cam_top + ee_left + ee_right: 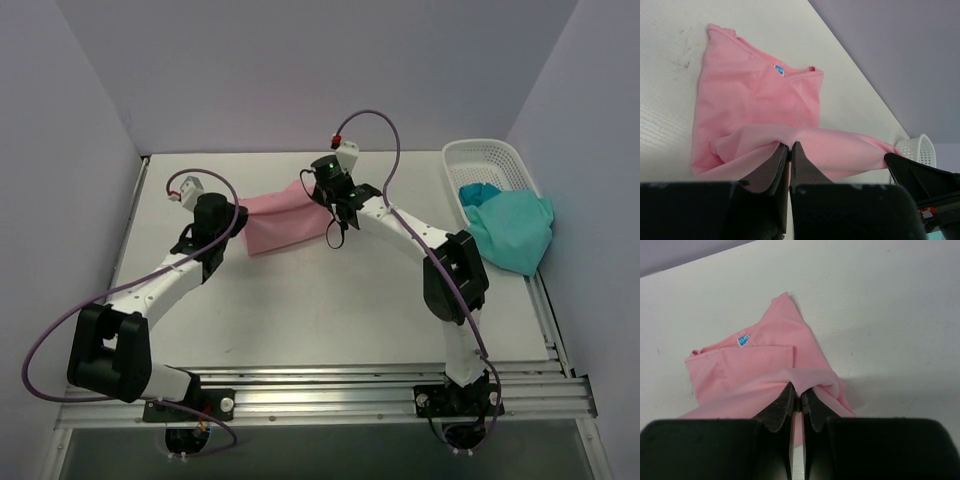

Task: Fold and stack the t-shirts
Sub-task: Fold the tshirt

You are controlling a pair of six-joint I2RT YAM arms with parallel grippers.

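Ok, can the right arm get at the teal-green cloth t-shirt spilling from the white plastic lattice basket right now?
Probably not yet: the right gripper is shut on the light pink cloth t-shirt. The teal-green t-shirt lies off to its right with nothing between.

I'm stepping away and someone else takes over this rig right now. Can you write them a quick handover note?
Left hand: shut on the pink t-shirt, pinching a raised fold.
Right hand: shut on the same shirt's other end.
Pink t-shirt: on the table, far middle, one edge stretched between both hands.
Teal t-shirt: crumpled, spilling over the white lattice basket, far right.
Done: nothing stacked.
Left: finish the pink fold, fold the teal, stack both.
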